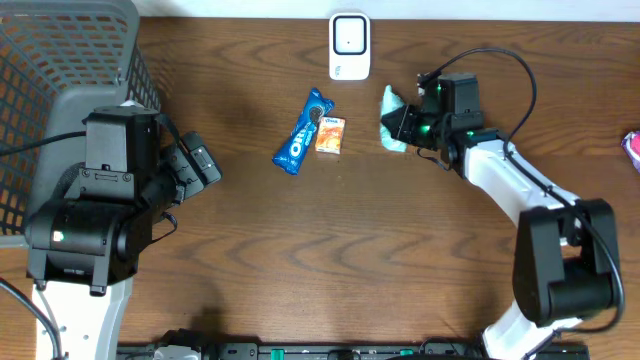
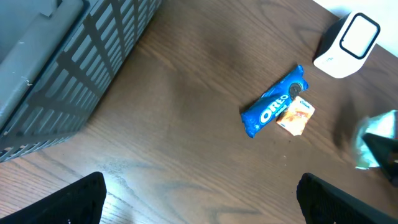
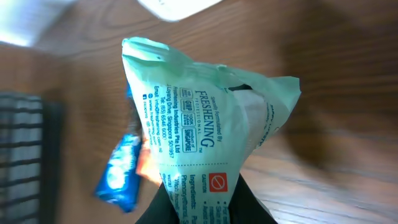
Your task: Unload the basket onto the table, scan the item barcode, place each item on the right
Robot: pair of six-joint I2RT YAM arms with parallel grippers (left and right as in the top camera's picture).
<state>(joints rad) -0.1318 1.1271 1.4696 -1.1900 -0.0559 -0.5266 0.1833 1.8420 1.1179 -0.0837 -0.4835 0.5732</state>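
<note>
Mint-green packet (image 3: 205,124) pinched tight in my right gripper (image 3: 202,208), near scanner (image 1: 349,45); scan judged not yet done. My left gripper (image 2: 205,202) gapes wide, empty.

Open worktop (image 1: 360,260) across lower centre; blocked above by Oreo pack (image 1: 301,145), orange sachet (image 1: 330,135), scanner (image 1: 349,45), at upper left by basket (image 1: 60,50).

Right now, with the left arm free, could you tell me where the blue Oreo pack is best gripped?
I'd grip the Oreo pack at its lower-left half, across the narrow width, coming straight down with jaws square to its length. It lies flat and diagonal, and the orange packet lies beside its upper right edge, so that lower stretch looks clear.
</note>
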